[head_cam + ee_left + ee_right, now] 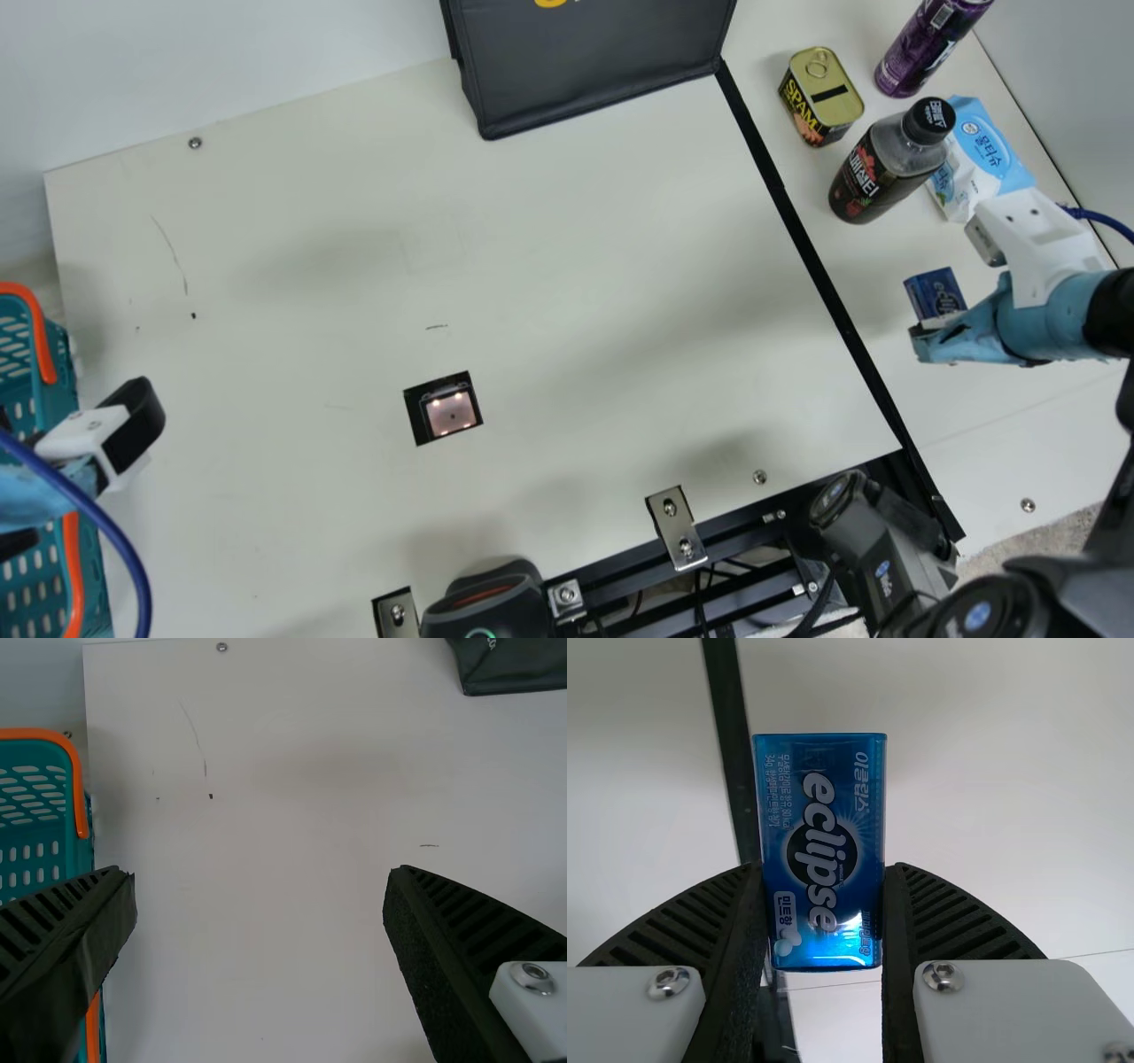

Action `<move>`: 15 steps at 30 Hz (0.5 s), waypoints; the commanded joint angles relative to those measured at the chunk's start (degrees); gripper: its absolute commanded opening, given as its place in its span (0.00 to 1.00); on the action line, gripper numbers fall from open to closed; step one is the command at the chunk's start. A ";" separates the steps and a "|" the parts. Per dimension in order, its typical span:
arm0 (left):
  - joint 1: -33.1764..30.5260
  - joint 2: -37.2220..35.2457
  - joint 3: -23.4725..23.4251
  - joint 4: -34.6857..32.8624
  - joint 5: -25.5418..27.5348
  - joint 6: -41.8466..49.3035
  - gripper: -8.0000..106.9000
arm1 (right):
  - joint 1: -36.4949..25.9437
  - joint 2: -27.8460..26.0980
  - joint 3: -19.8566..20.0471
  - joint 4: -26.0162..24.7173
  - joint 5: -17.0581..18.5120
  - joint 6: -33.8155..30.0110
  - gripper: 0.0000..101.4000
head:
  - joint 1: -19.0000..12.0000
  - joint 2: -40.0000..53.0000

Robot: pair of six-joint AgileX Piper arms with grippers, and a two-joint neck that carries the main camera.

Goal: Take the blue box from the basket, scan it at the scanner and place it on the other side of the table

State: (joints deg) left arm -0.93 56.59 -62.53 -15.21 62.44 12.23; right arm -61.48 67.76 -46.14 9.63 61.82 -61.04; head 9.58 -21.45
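Observation:
In the main view my right gripper point(930, 332) is at the right, beyond the black strip, with the blue box point(935, 292) at its tips. The right wrist view has the blue box point(821, 850) pinched between both fingers of my right gripper point(824, 930), its printed face toward the camera. At the main view's left edge is my left gripper point(111, 443), over the teal basket point(18, 354). In the left wrist view my left gripper point(257, 877) stands wide open with nothing between its fingers, and the basket point(75, 771) is beside it. The scanner window point(452, 414) is set in the table.
Past the black strip point(797, 230) stand a can of meat point(833, 89), a dark bottle point(877, 177), a wipes pack point(983, 151) and a purple can point(921, 53). A black bag point(594, 62) is at the far edge, a black device point(483, 607) at the near edge.

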 commanded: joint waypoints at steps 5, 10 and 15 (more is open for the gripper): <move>0.00 0.00 0.00 0.00 0.00 0.00 0.85 | -0.90 4.29 0.07 0.25 -3.80 -3.40 0.00 | -1.66 -0.13; 0.00 0.00 0.00 0.00 0.00 0.00 0.85 | 1.19 7.34 0.39 -0.08 -7.05 -2.88 0.00 | -1.66 -0.13; 0.00 0.00 0.00 0.00 0.00 0.00 0.85 | 3.98 10.32 0.74 -1.03 -10.42 -0.79 0.00 | -1.66 -0.13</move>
State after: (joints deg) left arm -0.93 56.59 -62.53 -15.21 62.44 12.23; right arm -58.24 77.37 -45.52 8.80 52.40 -62.45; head 9.58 -21.45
